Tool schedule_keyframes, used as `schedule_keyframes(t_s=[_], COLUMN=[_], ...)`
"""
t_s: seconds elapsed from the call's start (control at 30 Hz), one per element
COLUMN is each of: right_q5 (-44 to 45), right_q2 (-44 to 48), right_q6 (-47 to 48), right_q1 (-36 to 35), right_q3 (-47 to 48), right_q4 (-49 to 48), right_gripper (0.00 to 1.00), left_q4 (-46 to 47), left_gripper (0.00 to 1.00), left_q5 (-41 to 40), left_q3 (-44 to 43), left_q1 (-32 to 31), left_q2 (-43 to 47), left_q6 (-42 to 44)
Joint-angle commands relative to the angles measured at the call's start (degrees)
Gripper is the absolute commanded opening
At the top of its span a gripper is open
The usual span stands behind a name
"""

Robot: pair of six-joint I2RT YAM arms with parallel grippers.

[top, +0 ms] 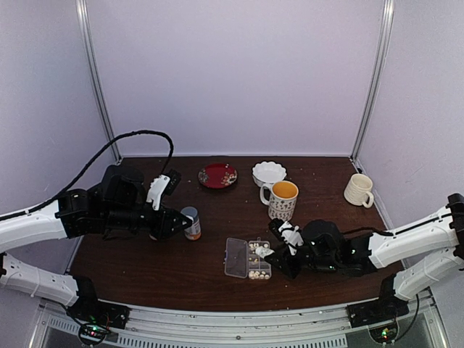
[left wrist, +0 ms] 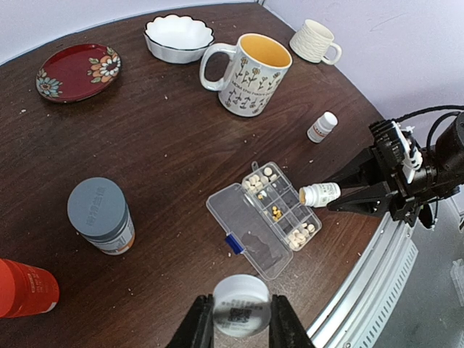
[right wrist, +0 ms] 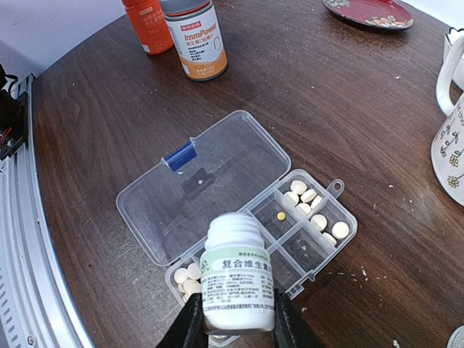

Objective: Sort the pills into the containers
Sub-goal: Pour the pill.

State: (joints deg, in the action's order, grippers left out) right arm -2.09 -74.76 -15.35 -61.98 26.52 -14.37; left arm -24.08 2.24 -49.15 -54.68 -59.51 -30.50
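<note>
The clear pill box [right wrist: 217,181] lies open on the brown table, its lid folded flat with a blue latch. Its containers hold pills [right wrist: 312,206]: white ones in the cells at both ends and several small yellow ones [right wrist: 280,216]. My right gripper [right wrist: 233,303] is shut on a white uncapped bottle [right wrist: 235,272], tipped with its mouth over the box cells. From the left wrist view this bottle [left wrist: 320,194] lies level above the pill box [left wrist: 250,228]. My left gripper [left wrist: 241,310] hangs above the table, shut on a round white cap [left wrist: 241,303]. The top view shows the pill box [top: 236,259] by the right gripper [top: 270,251].
A grey-capped bottle [left wrist: 100,215] and an orange bottle [left wrist: 25,288] stand left of the box. Behind it are a flowered mug [left wrist: 246,72], a white bowl [left wrist: 178,36], a red plate [left wrist: 76,71], a cream mug [left wrist: 315,40] and a small white bottle [left wrist: 322,127]. The table's metal edge [left wrist: 377,283] is close.
</note>
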Motion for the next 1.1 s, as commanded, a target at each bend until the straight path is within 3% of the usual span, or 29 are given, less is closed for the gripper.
schedule_keyframes(t_s=[0.0, 1.07], right_q5=[1.8, 4.7], right_q2=[1.8, -1.1], right_q6=[-0.1, 0.3], right_q1=[0.3, 0.9], right_q3=[-2.2, 2.0], right_q4=[-1.1, 8.9], right_gripper=[0.0, 0.0], left_q4=[1.5, 1.5], left_gripper=[0.0, 0.0], left_q5=[0.7, 1.2], left_q3=[-1.5, -1.2], left_q1=[0.5, 0.5], left_q2=[0.8, 1.4], left_q6=[0.5, 0.0])
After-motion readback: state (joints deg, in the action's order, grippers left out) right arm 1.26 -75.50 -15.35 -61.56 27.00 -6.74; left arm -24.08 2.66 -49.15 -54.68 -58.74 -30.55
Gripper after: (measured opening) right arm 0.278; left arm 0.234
